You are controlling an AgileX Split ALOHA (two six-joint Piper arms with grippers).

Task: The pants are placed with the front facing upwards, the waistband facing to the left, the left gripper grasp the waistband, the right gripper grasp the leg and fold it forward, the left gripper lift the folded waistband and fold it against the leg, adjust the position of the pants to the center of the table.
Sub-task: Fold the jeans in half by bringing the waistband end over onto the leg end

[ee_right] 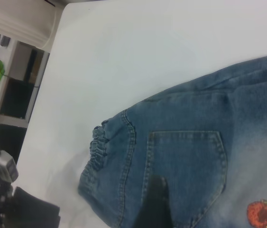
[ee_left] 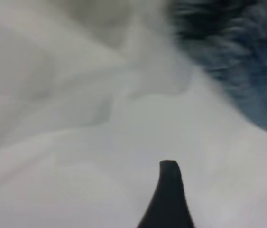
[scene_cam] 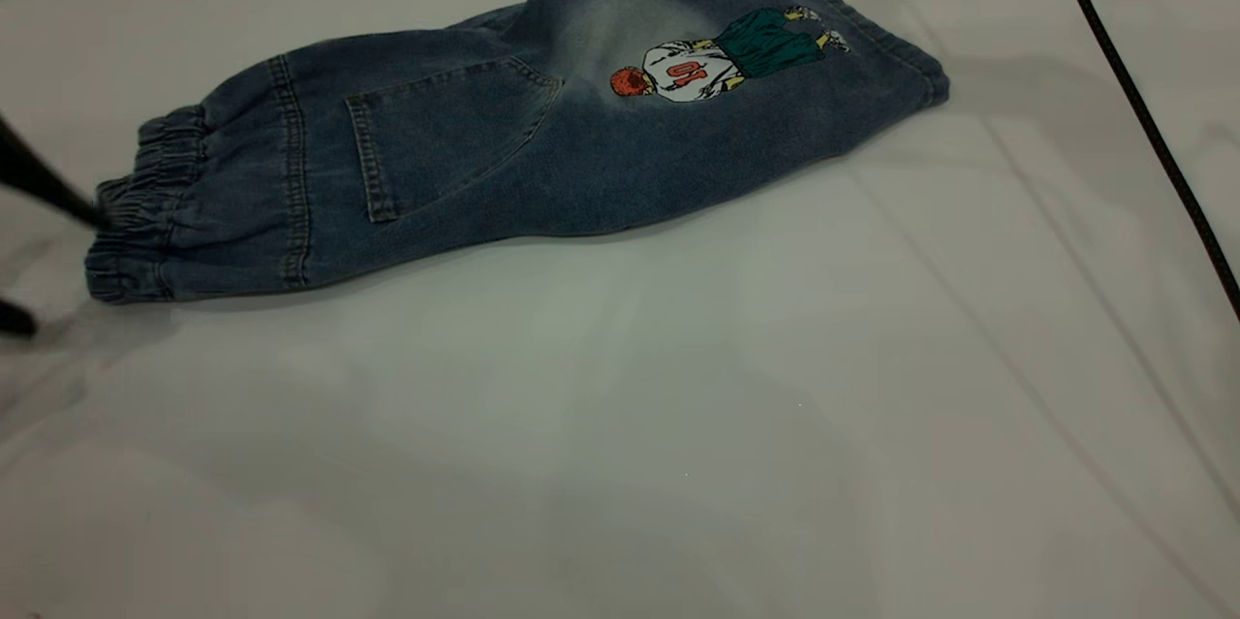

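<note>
The pants (scene_cam: 542, 144) lie on the white table (scene_cam: 678, 425), folded lengthwise with the back up, showing a back pocket and a cartoon player numbered 10. The ruffled waistband (scene_cam: 145, 212) points left and the leg (scene_cam: 775, 115) points to the far right. My left gripper (scene_cam: 53, 265) stands open at the left edge of the exterior view. Its upper finger (scene_cam: 58, 193) touches the waistband's edge and its lower one rests on the table. In the left wrist view, one black finger (ee_left: 169, 194) shows over bare table. My right gripper (ee_right: 154, 209) hangs above the pocket, out of the exterior view.
A black cable (scene_cam: 1143, 115) runs along the table's right side. Faint creases cross the table's cover. The right wrist view shows the table's far edge with room furniture beyond, and the left arm (ee_right: 24, 209) beside the waistband.
</note>
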